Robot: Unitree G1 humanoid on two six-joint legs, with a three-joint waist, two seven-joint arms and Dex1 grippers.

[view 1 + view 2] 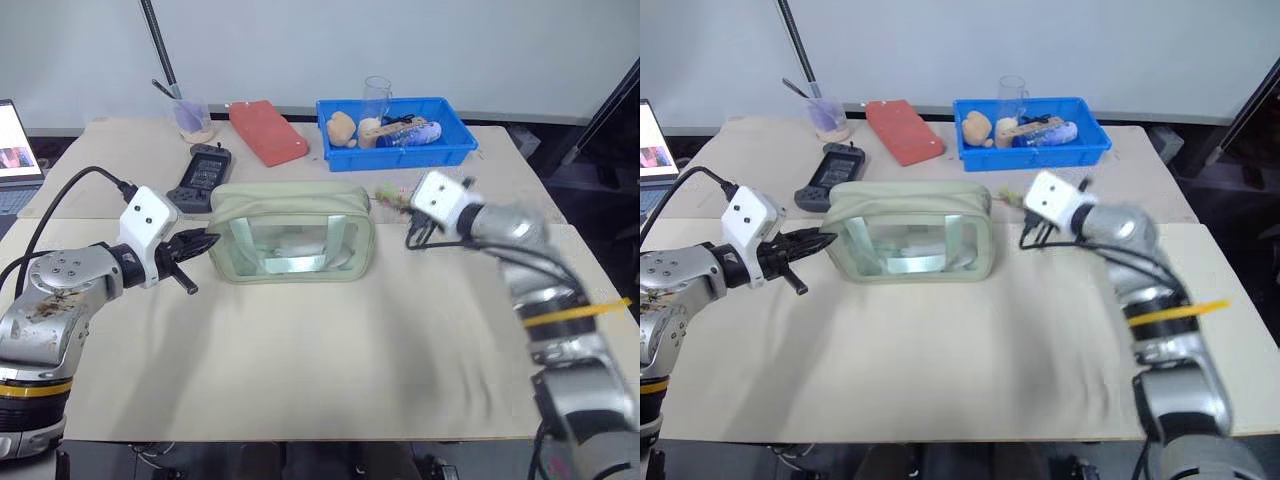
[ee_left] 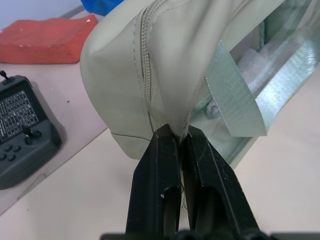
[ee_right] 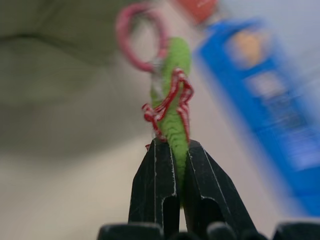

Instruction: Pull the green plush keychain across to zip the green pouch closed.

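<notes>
Nearest, the left hand (image 2: pixel 174 145) is pinched shut on the fabric at the left end of the green pouch (image 1: pixel 290 232), which lies lengthwise left to right in the middle of the desk (image 1: pixel 300 360). Just off the pouch's right end, the right hand (image 3: pixel 172 150) is clamped on the green plush keychain (image 3: pixel 175 100). The pouch stretches leftward from that hand, so any pull runs along its length. The right wrist view shows the charm's pink ring and red-white cord; the head views blur them.

Beige table (image 1: pixel 300 380) (pale wall (image 1: pixel 400 40) behind).
</notes>
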